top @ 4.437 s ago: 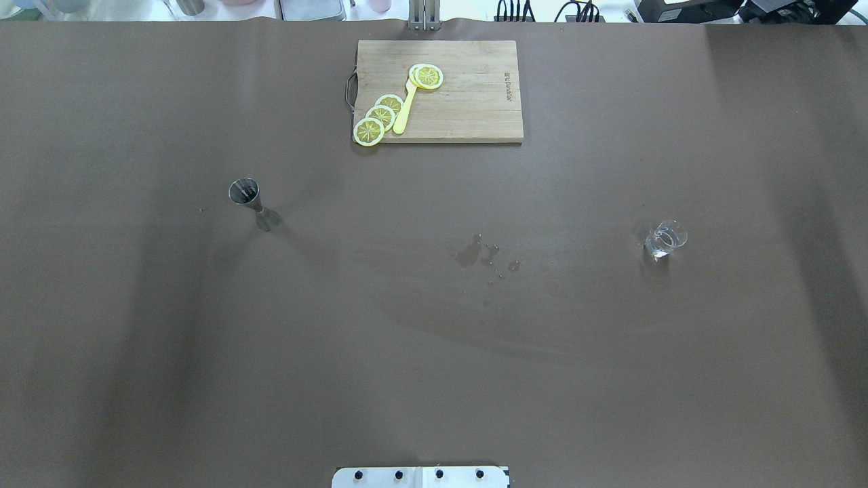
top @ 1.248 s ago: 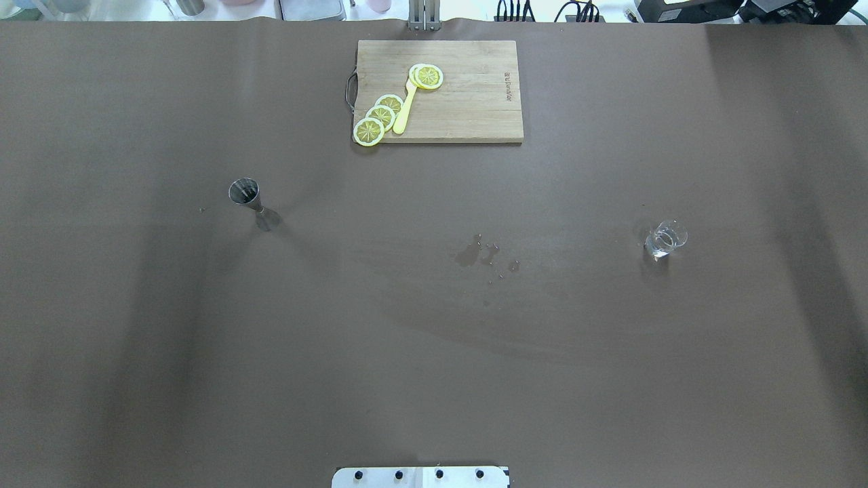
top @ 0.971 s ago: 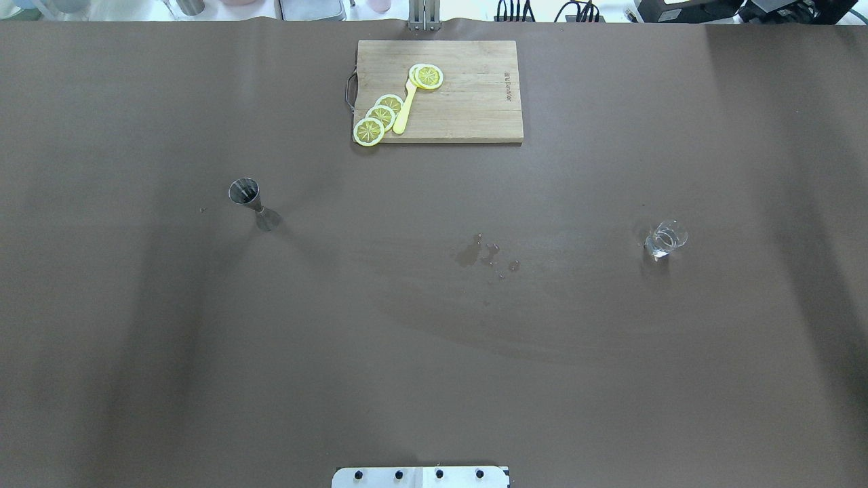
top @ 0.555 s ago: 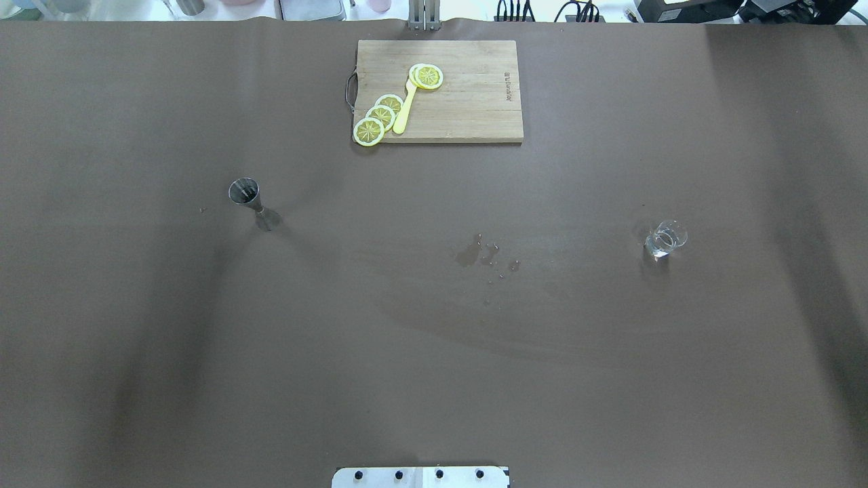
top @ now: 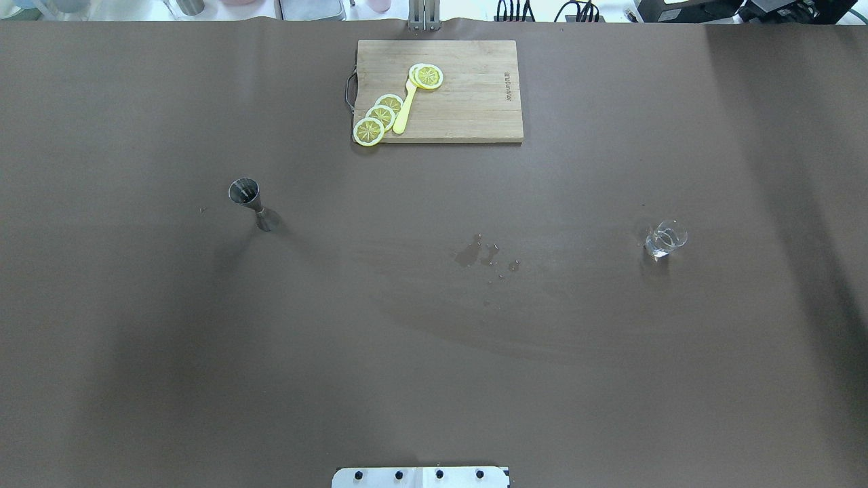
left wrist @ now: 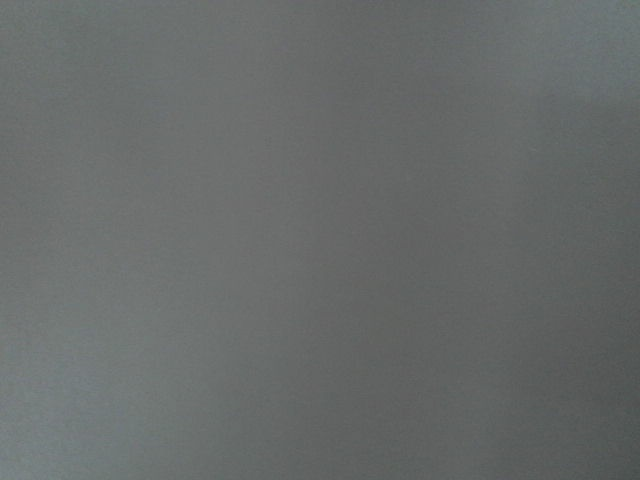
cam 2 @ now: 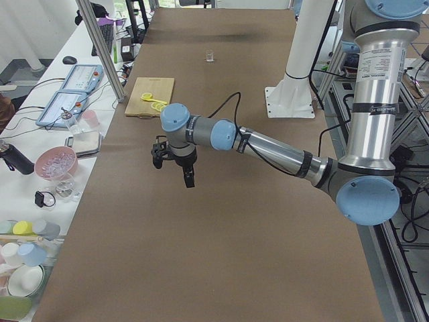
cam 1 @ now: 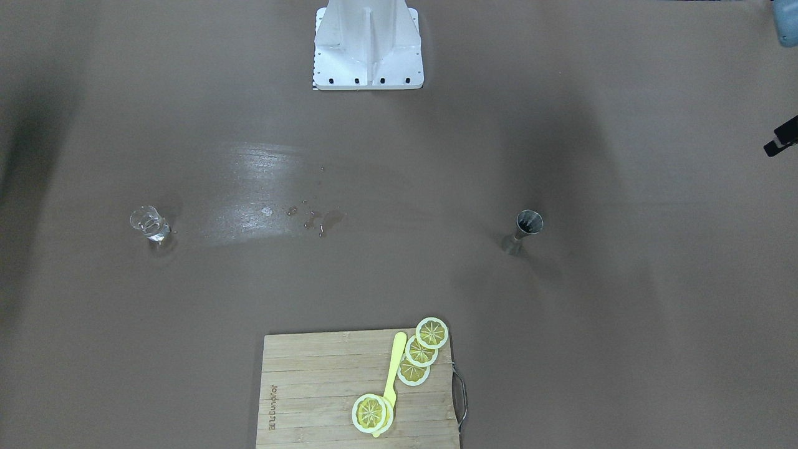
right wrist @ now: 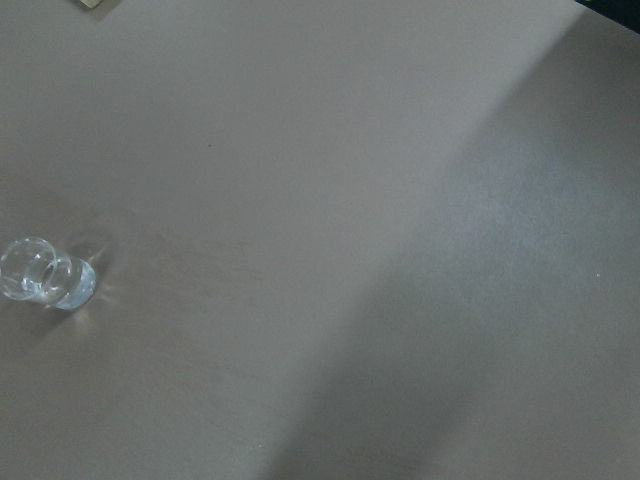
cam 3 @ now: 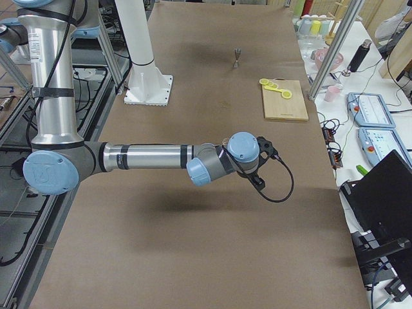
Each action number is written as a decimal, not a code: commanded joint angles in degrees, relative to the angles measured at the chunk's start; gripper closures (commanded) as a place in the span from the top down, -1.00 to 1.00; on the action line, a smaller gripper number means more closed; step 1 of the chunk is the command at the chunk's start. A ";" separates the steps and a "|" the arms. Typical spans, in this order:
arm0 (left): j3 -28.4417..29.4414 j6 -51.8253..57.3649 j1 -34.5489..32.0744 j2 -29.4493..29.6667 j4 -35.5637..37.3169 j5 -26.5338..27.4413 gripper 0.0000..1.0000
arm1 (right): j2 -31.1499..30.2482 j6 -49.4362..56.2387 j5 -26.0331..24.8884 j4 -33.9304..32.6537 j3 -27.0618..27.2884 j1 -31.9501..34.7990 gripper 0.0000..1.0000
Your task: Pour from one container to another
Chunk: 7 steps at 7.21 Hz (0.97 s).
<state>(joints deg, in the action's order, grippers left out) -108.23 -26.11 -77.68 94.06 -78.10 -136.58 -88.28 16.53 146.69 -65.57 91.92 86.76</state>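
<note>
A small metal jigger (top: 244,192) (cam 1: 528,223) stands upright on the robot's left half of the brown table. On the right half stands a small clear glass (top: 665,238) (cam 1: 149,223), also low at the left of the right wrist view (right wrist: 45,272). Neither gripper reaches into the overhead view. My left gripper (cam 2: 175,168) hangs above the table's left end, and my right gripper (cam 3: 261,177) hovers over the right end. Both are open. The left wrist view holds only bare table.
A wooden cutting board (top: 468,102) with lemon slices (top: 380,116) and a yellow knife (top: 405,112) lies at the far middle. Spilled droplets (top: 475,252) mark the table's centre. The white robot base (cam 1: 368,43) sits at the near edge. Cups and bowls crowd a side bench (cam 2: 40,168).
Jigger, glass and board have not moved. Only the soft shadows near the table's two ends have shifted a little.
</note>
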 commanded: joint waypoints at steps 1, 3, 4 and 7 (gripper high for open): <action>-2.93 -9.53 3.05 5.15 1.28 -0.18 0.96 | 1.01 0.08 0.44 -0.09 2.82 -0.54 1.00; -6.64 -12.82 9.53 7.60 0.93 -0.09 0.96 | 0.57 0.08 0.79 0.00 5.28 -1.33 1.00; -7.95 -15.52 12.09 9.80 1.19 0.34 0.95 | 0.40 0.52 0.88 1.31 6.16 -1.94 1.00; -10.95 -26.74 17.64 15.42 0.58 2.27 0.96 | -1.01 -3.40 -0.44 7.20 6.17 -3.79 1.00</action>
<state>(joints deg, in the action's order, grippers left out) -118.03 -47.24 -62.20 106.92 -77.23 -135.28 -88.98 15.79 146.53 -59.96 98.03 83.53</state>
